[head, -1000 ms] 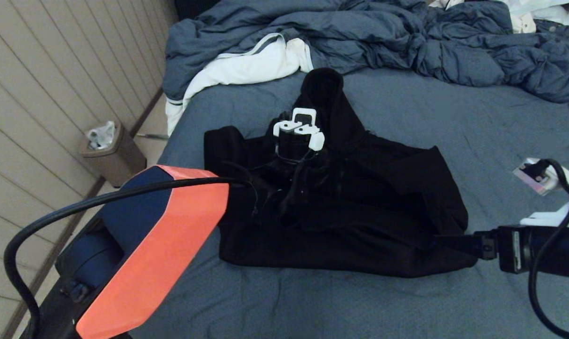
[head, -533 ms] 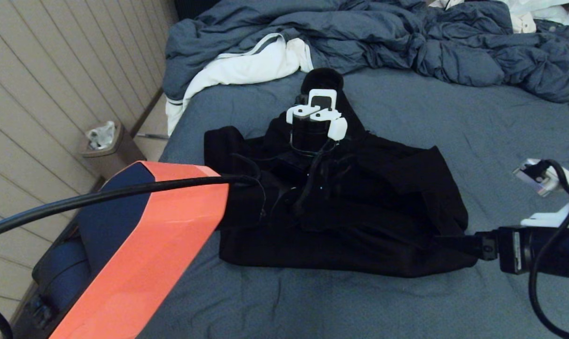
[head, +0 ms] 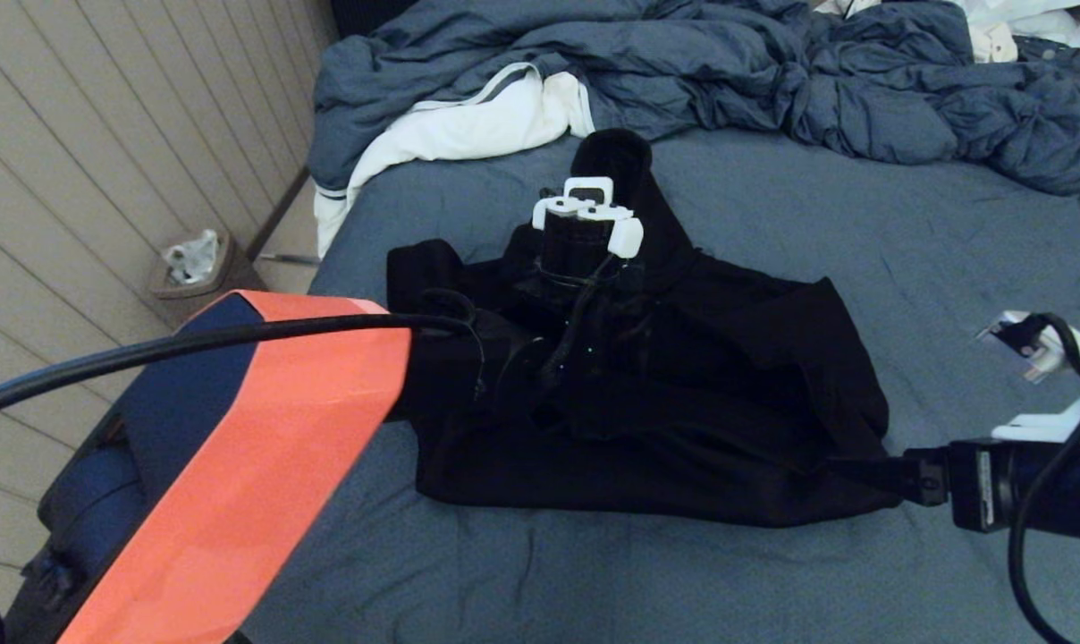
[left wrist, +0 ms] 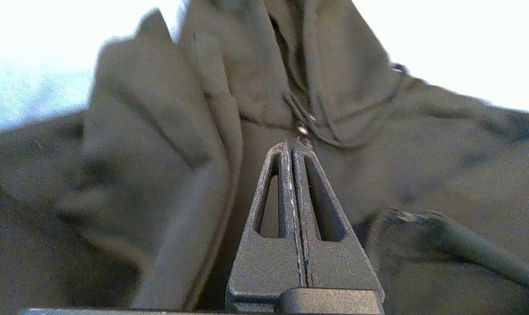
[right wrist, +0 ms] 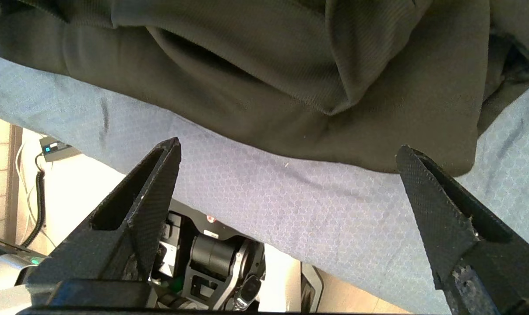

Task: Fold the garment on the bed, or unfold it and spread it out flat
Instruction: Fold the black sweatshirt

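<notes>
Hoodie [head: 647,394] lies in the middle of the bed [head: 862,233], a black, partly bunched heap with its hood stretching toward twelve o'clock and its hem edge toward six o'clock in the head view. Folds and a sleeve are piled over its body, so it is not spread flat.

Left gripper [left wrist: 294,142] sits over the hoodie's neck area, where the hood meets the body, a little toward eleven o'clock from the heap's centre. In the left wrist view its two fingers [left wrist: 282,175] are pressed together along their whole length, with no fabric visible between them; the tips sit just beside the small metal zipper pull [left wrist: 302,130] at the collar. Whether the tips touch the cloth cannot be told.

Right gripper [right wrist: 286,151] is at the hoodie's corner toward four o'clock in the head view, low over the sheet. In the right wrist view its fingers [right wrist: 150,188] are spread wide apart, holding nothing, with the hoodie's hem edge and bare blue sheet showing between them. One fingertip lies right at the corner of the fabric.

Beyond the hood, toward twelve o'clock, a rumpled blue-grey duvet [head: 683,72] is heaped across the bed, with a white cloth [head: 468,125] beside it toward eleven o'clock. A small bin [head: 196,277] stands on the floor toward nine o'clock.
</notes>
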